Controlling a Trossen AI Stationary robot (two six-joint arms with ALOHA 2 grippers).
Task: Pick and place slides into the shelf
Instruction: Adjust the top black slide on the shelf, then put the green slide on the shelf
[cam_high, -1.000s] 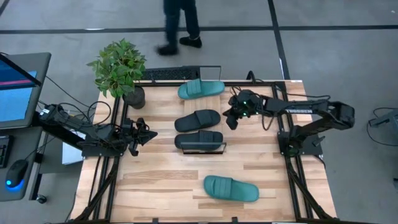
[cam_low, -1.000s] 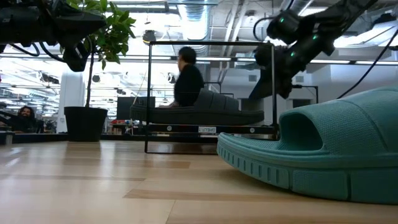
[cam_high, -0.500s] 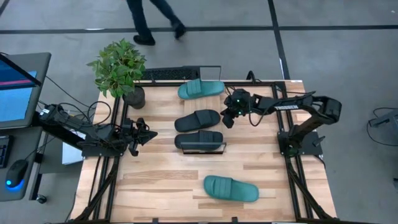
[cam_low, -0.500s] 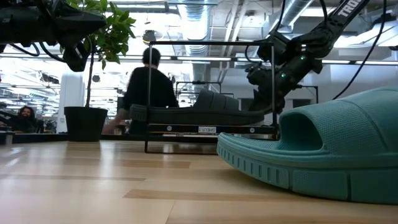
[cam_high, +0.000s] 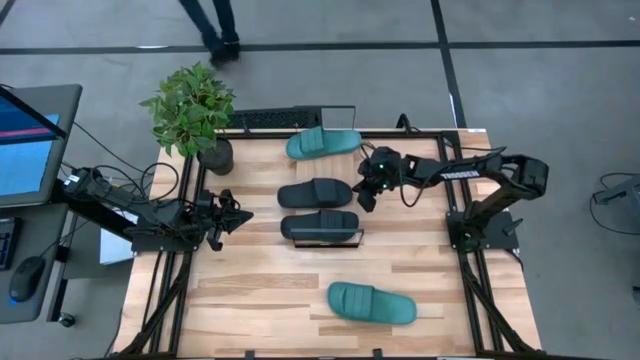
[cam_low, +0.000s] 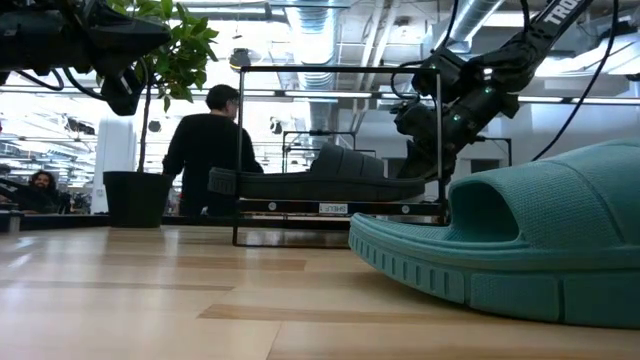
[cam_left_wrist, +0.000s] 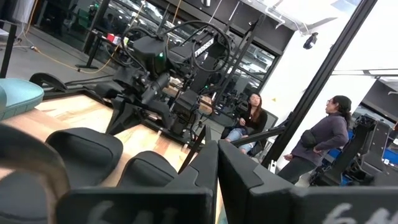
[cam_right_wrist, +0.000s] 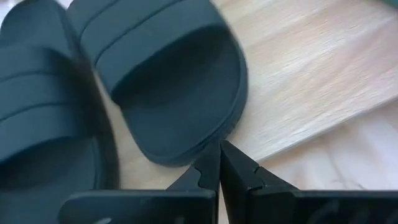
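From above we see the right gripper (cam_high: 362, 197) just beside the upper black slide (cam_high: 316, 192), near the shelf (cam_high: 322, 238). Our right wrist view shows its fingers (cam_right_wrist: 239, 168) pinched together, holding nothing, at that slide's end (cam_right_wrist: 168, 93). The left gripper (cam_high: 240, 215), closed and empty, waits left of the shelf.

Right end effector (cam_high: 366, 194) reaches inward, fingers shut; left end effector (cam_high: 240, 215) waits, shut.

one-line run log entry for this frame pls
right hand: shut, at end of upper black slide | left hand: shut, waiting at left table edge | near teal slide: untouched | shelf: under lower black slide
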